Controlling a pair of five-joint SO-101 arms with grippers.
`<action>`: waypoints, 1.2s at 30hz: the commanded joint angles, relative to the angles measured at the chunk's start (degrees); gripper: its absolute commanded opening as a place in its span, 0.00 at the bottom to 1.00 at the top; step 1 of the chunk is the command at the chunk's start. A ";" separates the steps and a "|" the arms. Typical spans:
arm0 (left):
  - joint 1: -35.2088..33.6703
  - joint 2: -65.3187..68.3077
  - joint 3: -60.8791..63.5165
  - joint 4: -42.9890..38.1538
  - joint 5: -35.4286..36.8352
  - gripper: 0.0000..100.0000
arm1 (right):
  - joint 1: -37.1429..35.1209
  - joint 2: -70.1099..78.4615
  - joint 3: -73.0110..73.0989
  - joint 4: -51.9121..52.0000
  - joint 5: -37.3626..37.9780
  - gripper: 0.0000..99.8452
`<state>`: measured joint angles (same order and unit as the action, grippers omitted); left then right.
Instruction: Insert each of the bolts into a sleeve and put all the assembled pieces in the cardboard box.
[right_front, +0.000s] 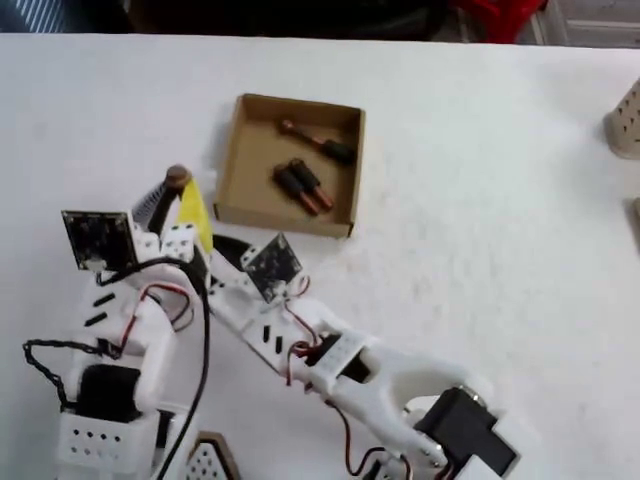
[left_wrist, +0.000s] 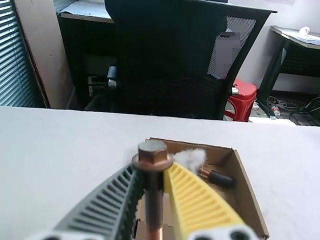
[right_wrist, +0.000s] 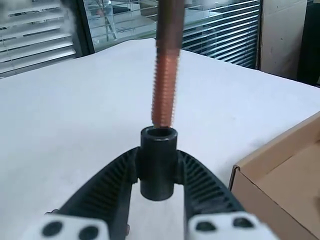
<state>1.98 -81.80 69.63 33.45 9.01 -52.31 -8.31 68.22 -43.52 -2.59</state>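
My left gripper (left_wrist: 152, 170) is shut on a copper bolt (left_wrist: 152, 155), held head-up between its grey and yellow fingers. In the high view this gripper (right_front: 182, 195) stands just left of the cardboard box (right_front: 232, 160), with the bolt head (right_front: 178, 177) on top. My right gripper (right_wrist: 158, 160) is shut on a black sleeve (right_wrist: 158, 167), held upright with its hole facing up. The bolt's threaded end (right_wrist: 165, 95) hangs straight above the sleeve, its tip at the mouth. The right gripper (right_front: 225, 250) sits under the left one. Three assembled pieces (right_front: 300, 185) lie in the box.
The box (right_wrist: 280, 180) lies close beside the sleeve. A tan perforated object (right_front: 625, 120) stands at the table's right edge, and another one (right_front: 205, 460) sits at the front between the arm bases. White table stretches open to the right of the box.
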 joint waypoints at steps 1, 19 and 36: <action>0.66 -0.84 -0.26 -2.55 0.35 0.02 | 0.48 -0.48 -1.93 0.13 -0.35 0.02; -2.68 13.93 -5.98 -4.75 0.70 0.02 | 1.36 -0.84 -2.02 0.13 -0.35 0.02; -2.33 6.64 0.79 -2.55 2.11 0.02 | 1.36 -1.01 -2.11 3.12 -0.26 0.02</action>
<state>-0.22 -70.46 69.80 30.81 10.42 -51.69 -8.31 68.22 -40.53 -2.59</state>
